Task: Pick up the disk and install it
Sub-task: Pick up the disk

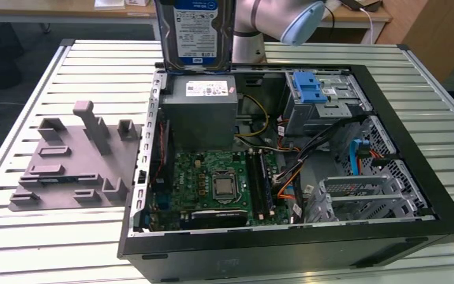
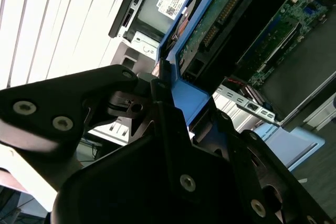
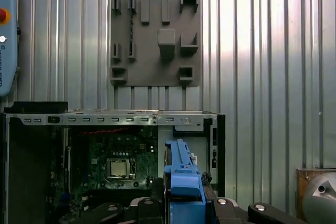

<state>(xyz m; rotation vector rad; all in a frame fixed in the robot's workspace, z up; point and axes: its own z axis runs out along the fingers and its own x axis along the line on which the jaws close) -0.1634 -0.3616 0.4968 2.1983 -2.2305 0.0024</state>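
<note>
The disk (image 1: 194, 32) hangs upright above the back left corner of the open computer case (image 1: 290, 245), its white-and-blue label facing the exterior camera and its top cut off by the picture's edge. The blue carrier rail (image 2: 181, 95) runs between the black fingers (image 2: 123, 85) of my gripper (image 2: 165, 85), which is shut on the disk. In the first wrist view the disk (image 3: 181, 174) shows edge-on as a blue strip, with the gripper (image 3: 184, 205) clamped around it, above the case interior.
Inside the case lie the grey power-supply box (image 1: 199, 112), the green motherboard (image 1: 211, 183), a metal cage with a blue latch (image 1: 315, 89) and wire-frame drive bays (image 1: 369, 189). A grey fixture plate (image 1: 73, 163) sits on the slatted table at the exterior view's left.
</note>
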